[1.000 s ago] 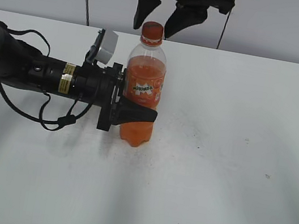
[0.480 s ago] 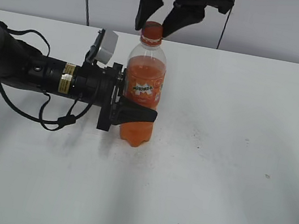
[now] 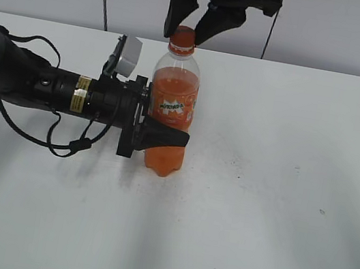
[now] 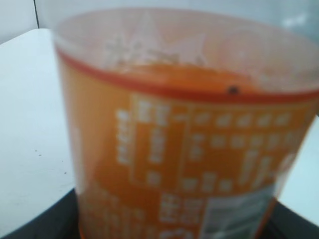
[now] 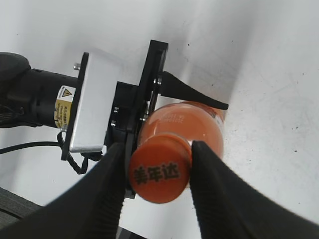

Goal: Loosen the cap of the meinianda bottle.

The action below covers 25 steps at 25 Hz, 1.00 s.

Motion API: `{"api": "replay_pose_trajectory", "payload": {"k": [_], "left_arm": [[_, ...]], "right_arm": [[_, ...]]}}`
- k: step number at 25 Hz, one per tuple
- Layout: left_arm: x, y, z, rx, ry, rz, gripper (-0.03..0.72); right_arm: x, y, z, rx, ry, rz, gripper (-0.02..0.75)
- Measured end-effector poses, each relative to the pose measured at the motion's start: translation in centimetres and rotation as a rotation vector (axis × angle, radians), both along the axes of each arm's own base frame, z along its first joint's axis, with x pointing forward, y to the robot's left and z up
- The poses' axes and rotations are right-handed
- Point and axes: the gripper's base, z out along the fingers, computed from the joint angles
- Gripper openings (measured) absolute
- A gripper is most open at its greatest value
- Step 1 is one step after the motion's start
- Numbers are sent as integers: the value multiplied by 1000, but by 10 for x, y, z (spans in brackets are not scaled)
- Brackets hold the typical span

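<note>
Now the left gripper [image 3: 159,134] clamps the upright meinianda bottle [image 3: 172,109] at its waist, while the right gripper [image 5: 159,179] pinches the cap [image 5: 160,171] from above.

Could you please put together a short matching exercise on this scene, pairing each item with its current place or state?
Items:
1. cap
2. meinianda bottle
3. left gripper
4. table

Places or states:
A. clamped around the bottle's lower body from the side
B. white, with the bottle standing on it
C. between the two fingers of the right gripper, at the top of the bottle
D. upright, with orange drink inside

Pairs: 1-C, 2-D, 3-A, 4-B
</note>
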Motion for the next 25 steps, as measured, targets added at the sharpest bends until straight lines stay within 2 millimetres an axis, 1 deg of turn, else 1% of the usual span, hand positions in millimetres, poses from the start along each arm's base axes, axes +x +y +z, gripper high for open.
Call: {"api": "replay_pose_trajectory", "payload": {"k": [17, 22, 25], "left_arm": [[0, 0, 0, 0, 0, 0, 421], [0, 0, 0, 0, 0, 0, 421], [0, 0, 0, 1, 0, 1, 421]], "right_arm": [[1, 1, -2, -6, 2, 7, 323], [1, 1, -4, -9, 5, 9, 283], [1, 1, -4, -9, 5, 10, 283]]}}
